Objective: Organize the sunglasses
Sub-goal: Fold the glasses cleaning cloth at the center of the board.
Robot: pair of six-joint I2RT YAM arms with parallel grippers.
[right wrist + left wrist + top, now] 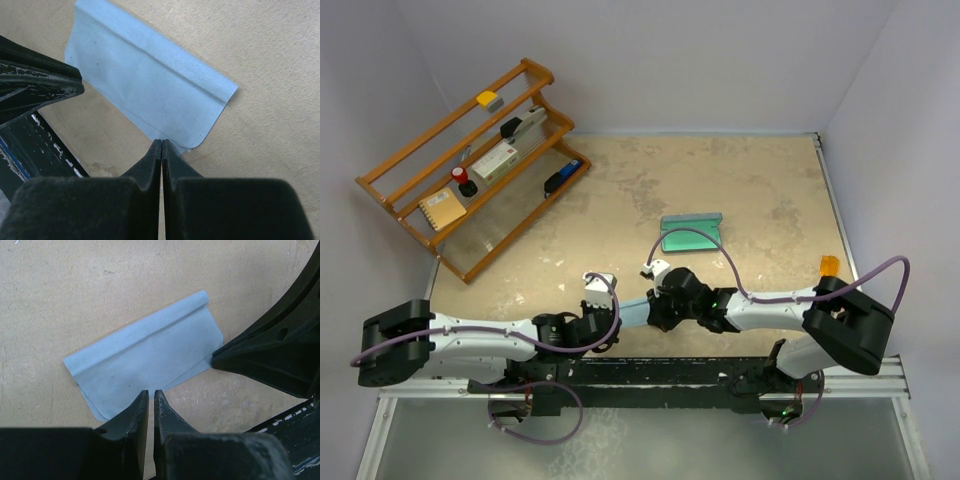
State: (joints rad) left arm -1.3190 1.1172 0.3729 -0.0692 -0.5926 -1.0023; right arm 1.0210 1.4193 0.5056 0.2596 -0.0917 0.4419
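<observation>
Both arms stretch low, left hand (151,394) from 9 o'clock, right hand (161,143) from 3, each clenched at the edge of the blue cloth (145,355), any real pinch hidden under the fingertips.

Cloth (632,311) on table, before case (690,236)

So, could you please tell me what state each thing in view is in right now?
blue cloth: folded over, lying flat.
green glasses case: open.
left gripper: shut on the cloth's near edge.
right gripper: shut on the cloth's edge, near a corner.
</observation>
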